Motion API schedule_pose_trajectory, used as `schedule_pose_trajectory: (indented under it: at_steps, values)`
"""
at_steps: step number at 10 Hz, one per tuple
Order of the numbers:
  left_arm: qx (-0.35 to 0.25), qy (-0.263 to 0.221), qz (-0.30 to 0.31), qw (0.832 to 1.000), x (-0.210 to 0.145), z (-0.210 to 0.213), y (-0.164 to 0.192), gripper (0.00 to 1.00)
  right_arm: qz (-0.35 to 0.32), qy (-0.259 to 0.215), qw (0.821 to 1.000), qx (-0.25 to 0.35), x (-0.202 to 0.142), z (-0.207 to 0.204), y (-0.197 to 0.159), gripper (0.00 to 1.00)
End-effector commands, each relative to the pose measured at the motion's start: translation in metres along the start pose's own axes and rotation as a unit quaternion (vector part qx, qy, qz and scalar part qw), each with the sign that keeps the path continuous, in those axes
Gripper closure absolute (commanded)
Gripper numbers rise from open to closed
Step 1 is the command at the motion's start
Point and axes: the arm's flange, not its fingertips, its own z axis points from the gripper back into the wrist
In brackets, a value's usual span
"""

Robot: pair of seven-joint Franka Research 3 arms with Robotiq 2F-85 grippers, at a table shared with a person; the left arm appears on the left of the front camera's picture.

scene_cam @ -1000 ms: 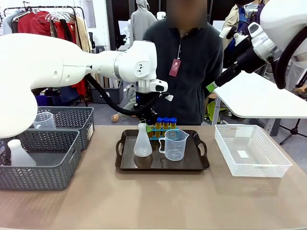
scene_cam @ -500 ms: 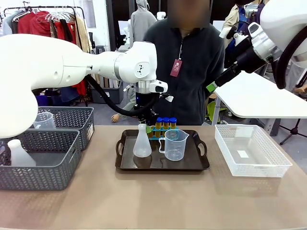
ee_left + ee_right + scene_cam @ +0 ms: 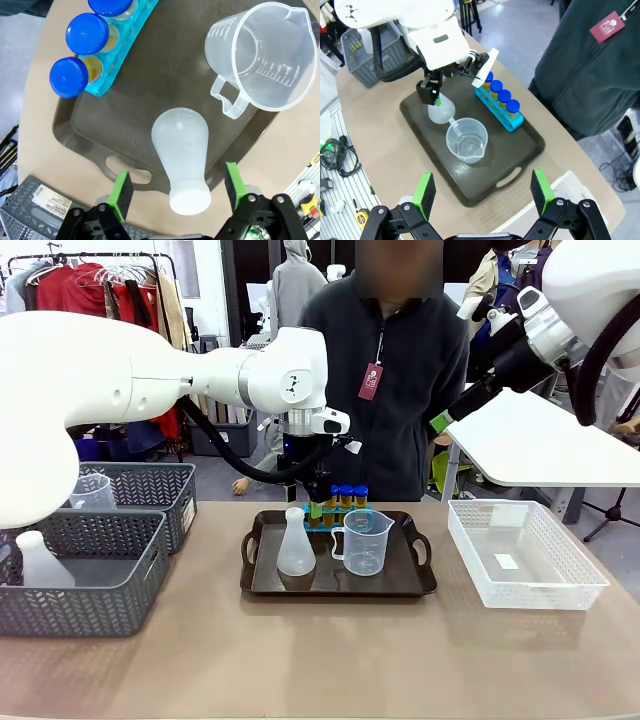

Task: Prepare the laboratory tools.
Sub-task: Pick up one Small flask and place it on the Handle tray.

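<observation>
Flask (image 3: pixel 293 543) of white translucent plastic is standing upright on the left part of a dark tray (image 3: pixel 420 585) at the middle of the bench (image 3: pixel 320 660), directly beneath the left claw (image 3: pixel 176 192). In the left wrist view that claw is hanging open, its green pads (image 3: pixel 121 189) standing clear on either side of the flask's capped neck and touching nothing. To the flask's right on the same tray a clear handled measuring beaker (image 3: pixel 366 541) is sitting, just beside it but apart. Behind both, at the tray's far edge, yellow-liquid test tubes with blue caps (image 3: pixel 346 498) are standing in a blue rack (image 3: pixel 506 122). The right claw (image 3: pixel 482 192) is hovering high off to the right of the tray with its jaws spread wide and nothing between them. A person in a dark fleece (image 3: pixel 395 370) is standing at the far side of the bench. Grey baskets (image 3: pixel 95 580) are sitting at the bench's left end, one holding another white flask, and a clear plastic basket (image 3: pixel 525 560) is lying at the right.
</observation>
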Motion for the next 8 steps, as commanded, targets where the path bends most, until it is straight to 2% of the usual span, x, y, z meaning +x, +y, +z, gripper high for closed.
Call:
schedule_pose_trajectory:
  at_steps: [1,6,7,8]
  values:
    - [-0.004,0.004,-0.012,1.0,-0.003,0.004,0.0,0.0,-0.002,-0.01,1.0,0.008,0.0,0.001,-0.001,0.0]
    - [0.006,-0.009,0.0,1.0,-0.008,0.018,0.002,0.0,-0.002,-0.01,1.0,0.008,0.0,0.001,-0.001,0.0]
    - [0.004,-0.004,-0.048,0.999,-0.013,0.027,0.007,0.0,-0.002,-0.01,1.0,0.008,0.0,0.001,-0.001,0.0]
    - [0.005,-0.006,-0.002,1.0,-0.002,0.011,0.001,0.0,-0.002,-0.01,1.0,0.008,0.0,0.001,-0.001,0.0]
